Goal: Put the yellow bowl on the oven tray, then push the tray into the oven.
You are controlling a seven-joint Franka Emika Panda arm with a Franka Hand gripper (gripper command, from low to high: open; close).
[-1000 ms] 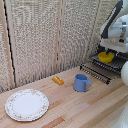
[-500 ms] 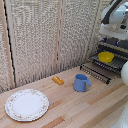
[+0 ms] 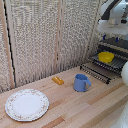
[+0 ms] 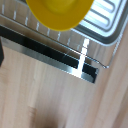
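The wooden table (image 3: 75,107) fills the lower part of the exterior view. At about 3 o'clock in that view stands the oven (image 3: 114,50), with its ribbed door (image 3: 97,71) folded down toward the table. Above it, near 1 o'clock, hangs the grabber (image 3: 111,36); its jaws are apart. The baking sheet (image 3: 112,61) lies in the oven mouth, and the yellow dish (image 3: 105,57) sits on its wire bars. In the wrist view the yellow dish (image 4: 59,12) rests on the bars of the baking sheet (image 4: 102,20), with the dark door edge just beside it.

On the table, the white patterned plate (image 3: 27,104) lies at 8 o'clock. The blue mug (image 3: 80,83) stands near the centre, in front of the door but apart from it. The small orange piece (image 3: 58,80) lies at 9 o'clock of the mug.
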